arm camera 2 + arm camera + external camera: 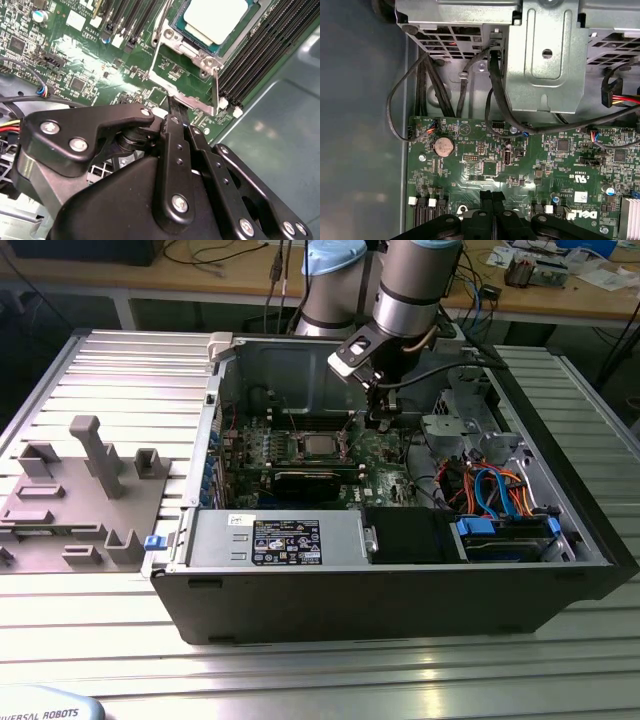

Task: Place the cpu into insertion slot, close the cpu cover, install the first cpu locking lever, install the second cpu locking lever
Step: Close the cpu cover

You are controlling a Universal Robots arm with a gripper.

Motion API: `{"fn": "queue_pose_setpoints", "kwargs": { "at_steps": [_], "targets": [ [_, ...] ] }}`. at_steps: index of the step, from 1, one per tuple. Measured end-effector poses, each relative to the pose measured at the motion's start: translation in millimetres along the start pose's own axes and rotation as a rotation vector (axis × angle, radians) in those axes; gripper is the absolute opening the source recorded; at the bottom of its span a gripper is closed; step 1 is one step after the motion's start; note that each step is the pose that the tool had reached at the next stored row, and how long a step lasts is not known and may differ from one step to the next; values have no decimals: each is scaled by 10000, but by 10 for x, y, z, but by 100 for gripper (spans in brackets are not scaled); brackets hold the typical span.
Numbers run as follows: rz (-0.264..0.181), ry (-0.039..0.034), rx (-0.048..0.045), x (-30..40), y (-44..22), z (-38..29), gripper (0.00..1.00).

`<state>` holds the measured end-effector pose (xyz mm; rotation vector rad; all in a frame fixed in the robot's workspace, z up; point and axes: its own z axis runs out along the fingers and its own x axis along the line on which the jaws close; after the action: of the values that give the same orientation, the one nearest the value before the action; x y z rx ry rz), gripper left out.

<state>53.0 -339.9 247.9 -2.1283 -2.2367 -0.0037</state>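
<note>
My gripper point(175, 107) reaches down inside the open case point(400, 590), over the board point(520, 165). In the exterior view it hangs just to the exterior view's right of the socket. My fingers point(176, 145) are drawn tight together, with only a thin seam between them in both wrist views. Their tips meet the free edge of the cover point(190, 98). I cannot tell whether that thin plate is pinched between them or only touched.

The cover stands tilted up off the socket, and green board shows through its square opening. The cpu point(216, 19) already lies flat in the socket beyond the cover, pale metal top upward, uncovered. In the first wrist view, my fingertips sit above the board near a coin cell point(443, 146), with black cables running from a metal cage point(545, 60).
</note>
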Motion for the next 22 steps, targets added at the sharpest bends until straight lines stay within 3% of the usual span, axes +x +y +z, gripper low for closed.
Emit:
{"fn": "queue_pose_setpoints", "kwargs": {
  "at_steps": [15,22],
  "targets": [
    [0,1,4,9,-198,12,11],
    [1,1,4,11,-231,13,11]
  ]
}}
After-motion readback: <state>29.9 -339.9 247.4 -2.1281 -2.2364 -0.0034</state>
